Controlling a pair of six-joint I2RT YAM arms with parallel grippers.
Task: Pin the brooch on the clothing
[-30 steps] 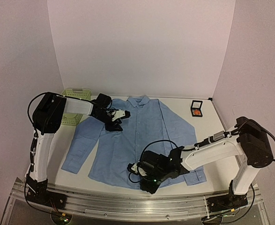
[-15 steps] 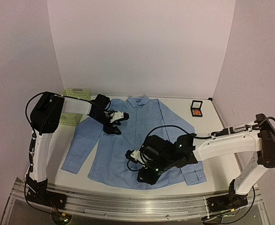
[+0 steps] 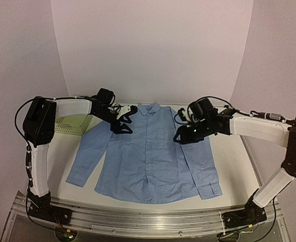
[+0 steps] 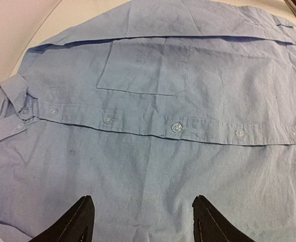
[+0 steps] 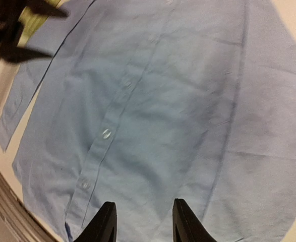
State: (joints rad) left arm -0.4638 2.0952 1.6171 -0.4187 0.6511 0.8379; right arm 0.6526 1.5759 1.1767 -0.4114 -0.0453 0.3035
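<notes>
The light blue shirt (image 4: 153,166) fills the frame, lying flat and lightly creased, with its chest pocket (image 4: 145,68) above a row of clear buttons (image 4: 176,127) (collar (image 4: 9,108) at the left edge). The left claw (image 4: 143,201) hangs at the bottom, its dark tips spread apart over bare fabric.

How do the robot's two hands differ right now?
The left hand has its fingers spread wide; the right hand holds them closer together. The left hand is over the shoulder of the shirt nearest the green basket; the right hand is over the opposite shoulder. Both are open and empty.
</notes>
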